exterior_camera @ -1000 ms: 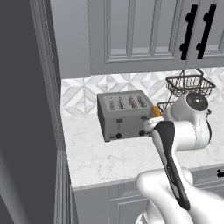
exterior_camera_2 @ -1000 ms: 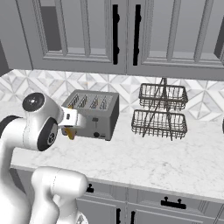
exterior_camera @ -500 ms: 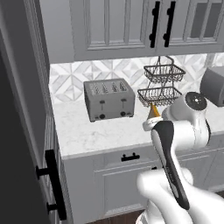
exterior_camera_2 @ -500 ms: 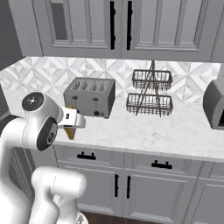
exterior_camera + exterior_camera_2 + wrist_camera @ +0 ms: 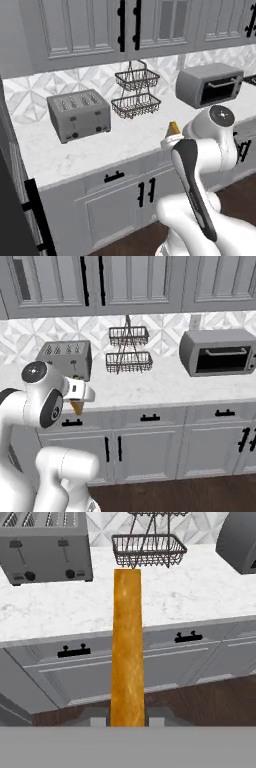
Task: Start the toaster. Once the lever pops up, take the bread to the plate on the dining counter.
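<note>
A two-tier black wire basket stand (image 5: 135,95) sits on the marble bench (image 5: 115,142) near the patterned backsplash (image 5: 165,331). To its right stands a grey toaster oven (image 5: 218,352) with a dark glass door. Grey cabinets (image 5: 150,441) with black handles run below the bench, upper cabinets (image 5: 135,281) above, and a dark wood floor (image 5: 190,496) lies nearest.
</note>
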Tool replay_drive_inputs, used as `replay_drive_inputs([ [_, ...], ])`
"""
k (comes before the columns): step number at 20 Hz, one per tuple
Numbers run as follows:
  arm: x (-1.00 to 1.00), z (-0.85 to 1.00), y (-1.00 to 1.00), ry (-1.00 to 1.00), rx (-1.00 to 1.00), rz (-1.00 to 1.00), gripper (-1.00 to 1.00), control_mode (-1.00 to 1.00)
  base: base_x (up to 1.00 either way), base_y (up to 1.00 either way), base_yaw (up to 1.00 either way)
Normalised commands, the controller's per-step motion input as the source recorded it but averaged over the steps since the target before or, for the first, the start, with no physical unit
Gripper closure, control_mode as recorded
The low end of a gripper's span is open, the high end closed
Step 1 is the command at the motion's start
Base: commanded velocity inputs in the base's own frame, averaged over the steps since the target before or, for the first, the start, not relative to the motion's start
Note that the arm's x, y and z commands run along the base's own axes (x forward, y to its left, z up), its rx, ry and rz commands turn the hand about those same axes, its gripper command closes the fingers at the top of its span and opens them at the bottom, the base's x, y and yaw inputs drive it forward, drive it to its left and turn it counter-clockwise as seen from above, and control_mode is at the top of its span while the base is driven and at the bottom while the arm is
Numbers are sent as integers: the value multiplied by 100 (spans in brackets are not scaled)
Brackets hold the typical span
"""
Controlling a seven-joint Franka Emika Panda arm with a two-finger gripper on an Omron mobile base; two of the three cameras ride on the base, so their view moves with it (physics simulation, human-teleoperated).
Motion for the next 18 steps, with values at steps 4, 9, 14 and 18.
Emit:
replay_drive_inputs([
  [4,0,0,0,0,0,0,100,100,1,-50,-80],
  [9,0,0,0,0,0,0,100,100,0,-58,-77],
  [14,0,0,0,0,0,0,100,100,25,-48,-75],
  [18,0,0,0,0,0,0,100,100,74,-1,-71],
])
